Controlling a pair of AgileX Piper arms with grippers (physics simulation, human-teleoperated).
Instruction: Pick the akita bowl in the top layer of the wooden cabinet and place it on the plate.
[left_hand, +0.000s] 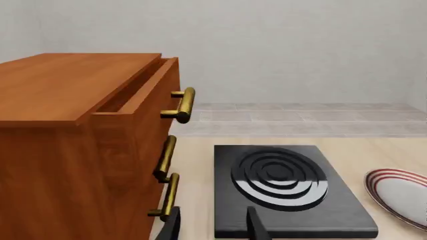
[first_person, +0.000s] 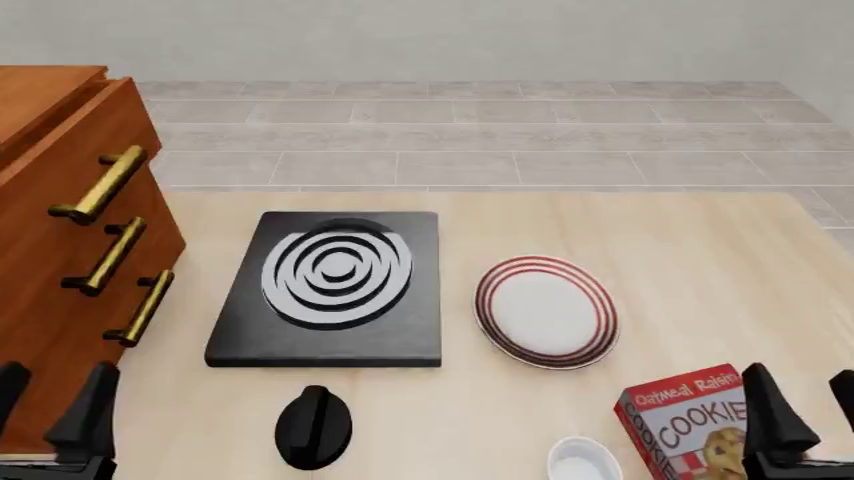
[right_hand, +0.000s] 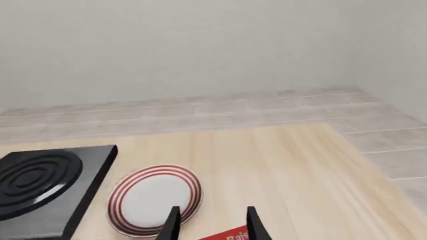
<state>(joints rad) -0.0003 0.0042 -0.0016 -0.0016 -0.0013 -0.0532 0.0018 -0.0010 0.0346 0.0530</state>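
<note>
Pale wooden table (first_person: 694, 260) before me: top layer (left_hand: 143, 92) of the wooden cabinet (first_person: 54, 200) sits ajar, plate (first_person: 546, 311) bare, left gripper (left_hand: 212, 224) and right gripper (right_hand: 210, 222) both spread, holding nothing.

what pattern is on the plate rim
Red concentric rings around a white plate, clearest in the front view.

Simulated kitchen (stove (first_person: 327, 288); plate (first_person: 546, 311))

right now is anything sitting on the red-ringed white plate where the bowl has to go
Nothing visible: the round white plate with red rings is bare. The black square stove lies beside it, toward the reddish-brown wooden cabinet.
</note>
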